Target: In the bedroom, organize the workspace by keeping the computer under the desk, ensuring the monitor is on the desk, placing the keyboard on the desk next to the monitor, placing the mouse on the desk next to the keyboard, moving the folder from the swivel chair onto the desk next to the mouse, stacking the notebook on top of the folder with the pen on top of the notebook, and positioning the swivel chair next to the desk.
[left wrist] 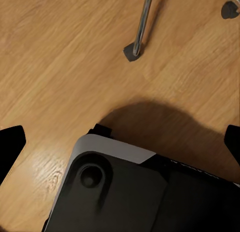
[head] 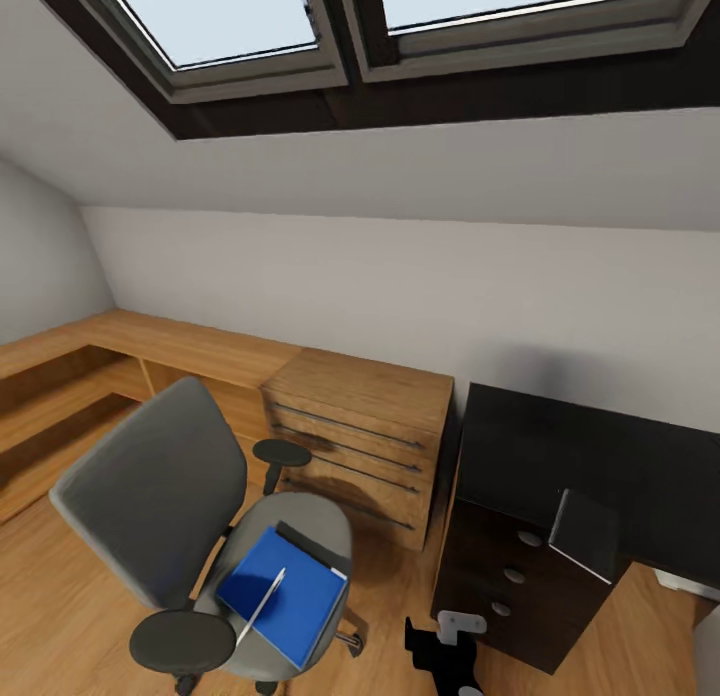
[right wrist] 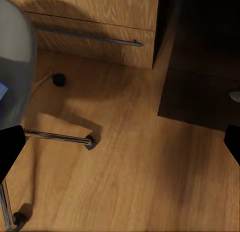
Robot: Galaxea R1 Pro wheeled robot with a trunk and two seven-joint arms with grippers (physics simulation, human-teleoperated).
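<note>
Grey chair point(head: 170, 506) on the wooden floor point(head: 60, 596), left of the black bench point(head: 600, 466). On its seat: blue folder point(head: 283, 594), with the pen point(head: 262, 604) lying across it and a dark notebook point(head: 312, 544) edge showing beyond. Wooden drawers point(head: 355, 441) between chair and bench. Left tool point(left wrist: 120, 142) spread wide over bare floor, holding nothing. Right tool point(right wrist: 120, 142) likewise wide, empty, above the floor near the chair's chrome legs.
</note>
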